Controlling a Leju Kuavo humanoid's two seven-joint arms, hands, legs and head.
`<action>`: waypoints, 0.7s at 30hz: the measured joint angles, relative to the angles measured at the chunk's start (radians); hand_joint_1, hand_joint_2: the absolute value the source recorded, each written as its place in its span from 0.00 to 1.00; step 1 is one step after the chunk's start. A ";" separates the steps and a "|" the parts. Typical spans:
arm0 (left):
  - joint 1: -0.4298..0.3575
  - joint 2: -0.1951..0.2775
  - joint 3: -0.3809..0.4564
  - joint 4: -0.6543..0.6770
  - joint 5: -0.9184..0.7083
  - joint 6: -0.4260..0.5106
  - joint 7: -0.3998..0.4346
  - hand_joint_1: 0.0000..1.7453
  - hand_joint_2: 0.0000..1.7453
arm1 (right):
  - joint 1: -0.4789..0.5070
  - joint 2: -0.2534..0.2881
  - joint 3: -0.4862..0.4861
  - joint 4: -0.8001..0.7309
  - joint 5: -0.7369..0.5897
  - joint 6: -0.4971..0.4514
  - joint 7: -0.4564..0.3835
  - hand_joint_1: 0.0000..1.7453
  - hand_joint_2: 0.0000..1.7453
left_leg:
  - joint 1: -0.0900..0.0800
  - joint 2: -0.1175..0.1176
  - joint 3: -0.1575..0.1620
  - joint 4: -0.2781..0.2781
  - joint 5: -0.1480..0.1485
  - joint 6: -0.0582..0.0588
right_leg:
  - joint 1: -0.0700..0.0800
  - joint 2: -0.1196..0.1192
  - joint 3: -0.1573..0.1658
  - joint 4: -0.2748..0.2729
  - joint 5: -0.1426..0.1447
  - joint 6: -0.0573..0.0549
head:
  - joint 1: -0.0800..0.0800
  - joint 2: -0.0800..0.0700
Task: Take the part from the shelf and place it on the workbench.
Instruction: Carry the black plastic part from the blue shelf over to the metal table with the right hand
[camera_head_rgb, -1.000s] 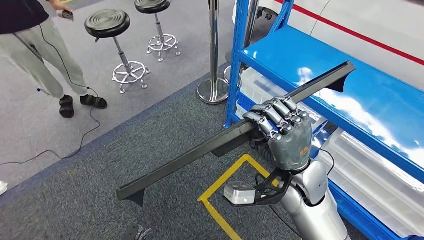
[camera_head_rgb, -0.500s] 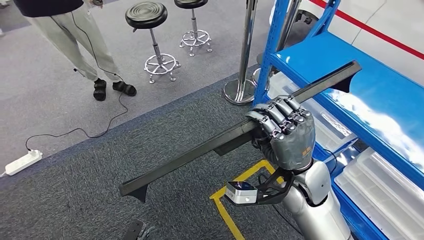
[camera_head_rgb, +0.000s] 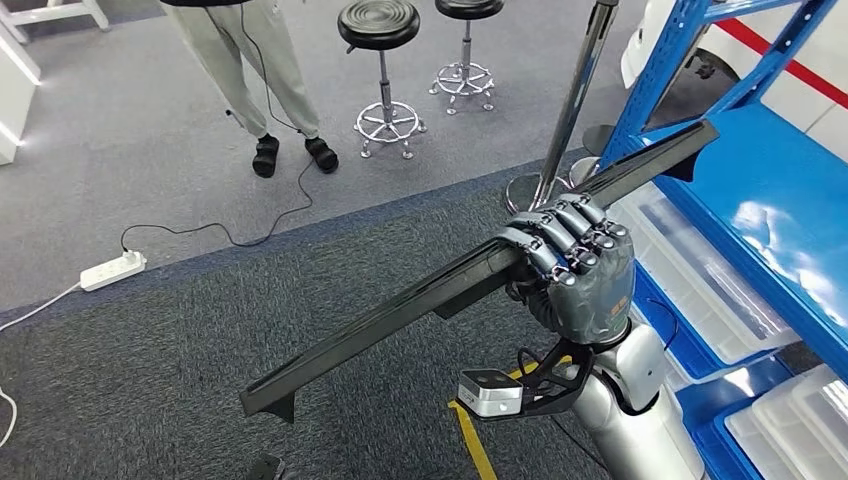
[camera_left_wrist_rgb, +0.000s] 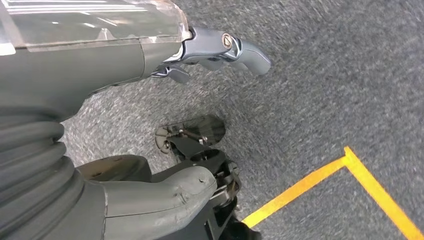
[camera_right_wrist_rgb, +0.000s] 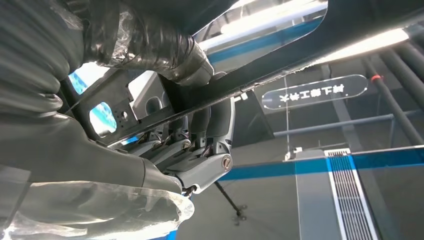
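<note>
Long black part (camera_head_rgb: 400, 310): a slim bar with a short downward tab at each end, held in the air above grey carpet (camera_head_rgb: 200, 330). It runs on a diagonal, the near end low toward the robot's left, the far end up beside the blue shelf (camera_head_rgb: 790, 190). Whether that far tip touches the shelf edge is hard to say.

Right hand (camera_head_rgb: 575, 265) grips the part a little past its middle, fingers (camera_head_rgb: 545, 235) wrapped over the top edge. The right wrist view shows the bar (camera_right_wrist_rgb: 280, 65) crossing through the curled fingers (camera_right_wrist_rgb: 210, 150).

Left hand (camera_left_wrist_rgb: 150, 55) hangs over the carpet, fingers apart, holding nothing.

Beyond: yellow floor tape (camera_head_rgb: 470, 440), two stools (camera_head_rgb: 380, 30), a chrome post (camera_head_rgb: 575, 90), a person's legs (camera_head_rgb: 250, 60), a power strip (camera_head_rgb: 112, 270), clear bins (camera_head_rgb: 690, 270) under the shelf.
</note>
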 joint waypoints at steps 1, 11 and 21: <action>0.001 0.001 0.000 -0.001 0.000 0.000 0.000 0.00 1.00 | 0.001 0.000 -0.001 -0.001 0.000 0.000 0.000 1.00 1.00 | 0.001 -0.010 -0.005 0.002 -0.001 -0.006 | 0.000 0.010 0.006 -0.016 -0.002 -0.001 | 0.000 0.000; 0.007 0.008 0.000 -0.011 0.008 -0.005 0.001 0.00 1.00 | 0.005 0.000 -0.001 -0.004 0.005 0.000 -0.006 1.00 1.00 | 0.009 0.097 -0.145 0.260 -0.096 -0.049 | 0.007 -0.108 0.032 -0.033 -0.011 -0.032 | -0.003 0.000; -0.018 0.005 0.000 -0.018 0.031 -0.035 -0.032 0.00 1.00 | -0.038 -0.002 0.015 -0.011 0.050 0.000 0.042 1.00 1.00 | -0.008 0.129 0.002 -0.032 0.020 0.013 | 0.017 -0.142 0.049 -0.003 -0.059 0.001 | -0.002 0.000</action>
